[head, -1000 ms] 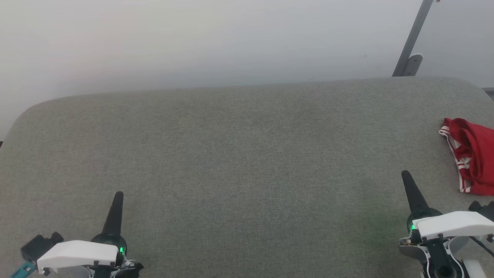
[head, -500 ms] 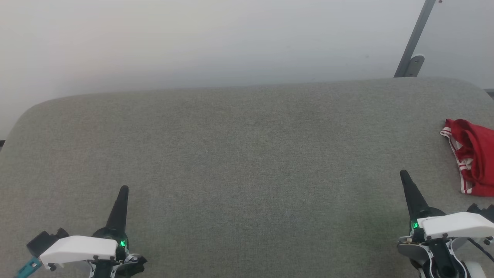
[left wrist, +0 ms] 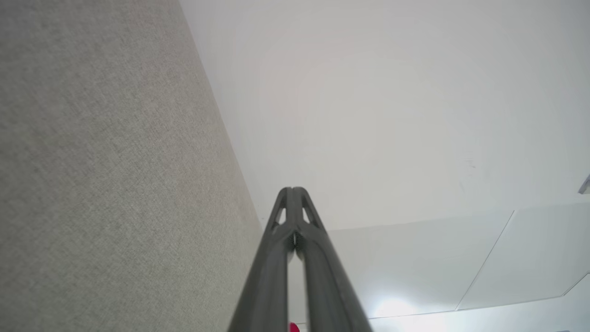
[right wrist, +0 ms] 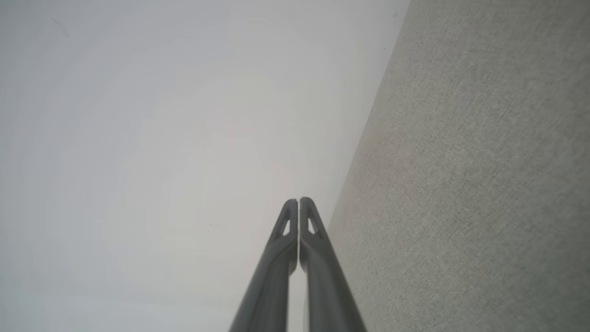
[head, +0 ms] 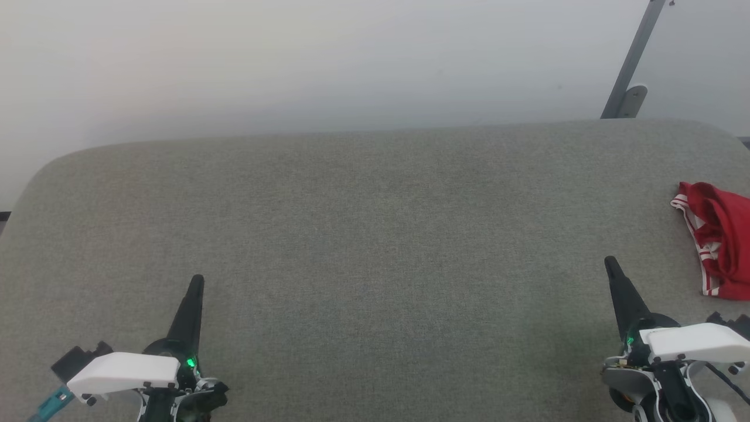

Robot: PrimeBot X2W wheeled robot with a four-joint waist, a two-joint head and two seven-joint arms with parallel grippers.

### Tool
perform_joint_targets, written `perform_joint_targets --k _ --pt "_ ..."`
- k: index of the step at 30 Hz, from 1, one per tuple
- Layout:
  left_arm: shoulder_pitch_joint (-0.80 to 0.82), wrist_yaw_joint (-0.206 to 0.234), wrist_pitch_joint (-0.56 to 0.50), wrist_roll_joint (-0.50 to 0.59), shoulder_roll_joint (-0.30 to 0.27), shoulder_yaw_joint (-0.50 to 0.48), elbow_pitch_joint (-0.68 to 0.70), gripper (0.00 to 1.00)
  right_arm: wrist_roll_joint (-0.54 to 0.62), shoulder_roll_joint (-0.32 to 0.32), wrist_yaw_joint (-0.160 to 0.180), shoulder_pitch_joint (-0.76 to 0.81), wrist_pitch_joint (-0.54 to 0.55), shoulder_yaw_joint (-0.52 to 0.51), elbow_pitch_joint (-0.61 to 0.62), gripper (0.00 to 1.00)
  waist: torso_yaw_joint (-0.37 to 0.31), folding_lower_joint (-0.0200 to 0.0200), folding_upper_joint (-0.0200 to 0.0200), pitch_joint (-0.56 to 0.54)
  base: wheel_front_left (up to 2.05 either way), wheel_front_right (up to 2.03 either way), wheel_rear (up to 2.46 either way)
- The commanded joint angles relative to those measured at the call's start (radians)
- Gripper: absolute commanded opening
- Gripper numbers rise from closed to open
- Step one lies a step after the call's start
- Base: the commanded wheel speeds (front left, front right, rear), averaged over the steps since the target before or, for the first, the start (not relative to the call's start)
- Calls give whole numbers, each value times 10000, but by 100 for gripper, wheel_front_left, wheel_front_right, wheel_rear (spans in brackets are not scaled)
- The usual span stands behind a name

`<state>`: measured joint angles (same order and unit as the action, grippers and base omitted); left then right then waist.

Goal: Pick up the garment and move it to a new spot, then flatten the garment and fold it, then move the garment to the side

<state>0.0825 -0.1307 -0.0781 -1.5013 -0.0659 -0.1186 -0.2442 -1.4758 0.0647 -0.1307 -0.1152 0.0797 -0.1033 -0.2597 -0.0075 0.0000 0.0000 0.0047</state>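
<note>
Though the frame cuts it off, the garment (head: pixel 723 243) reads as a crumpled red heap with white-striped trim, lying at the right edge of the grey tabletop (head: pixel 375 234). Head view gives the left gripper (head: pixel 197 281) by the near-left corner and the right gripper (head: pixel 610 262) by the near-right, near the garment but apart. Wrist views give the close-up: left gripper (left wrist: pixel 292 190) and right gripper (right wrist: pixel 299 200) fingers pressed together, holding nothing, with the tabletop edge against a pale wall (left wrist: pixel 392 115).
</note>
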Motion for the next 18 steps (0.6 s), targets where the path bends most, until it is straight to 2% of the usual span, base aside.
perform_joint_targets --k 1,18 --pt "172 0 -85 -197 -1 9 28 0 -226 -28 -1 53 68 -39 97 0 5 0 0 -1 0 0 0" --pt "293 0 -371 -1040 166 43 -5 0 -1283 -168 -2 94 352 -121 174 0 67 0 0 -14 0 0 0"
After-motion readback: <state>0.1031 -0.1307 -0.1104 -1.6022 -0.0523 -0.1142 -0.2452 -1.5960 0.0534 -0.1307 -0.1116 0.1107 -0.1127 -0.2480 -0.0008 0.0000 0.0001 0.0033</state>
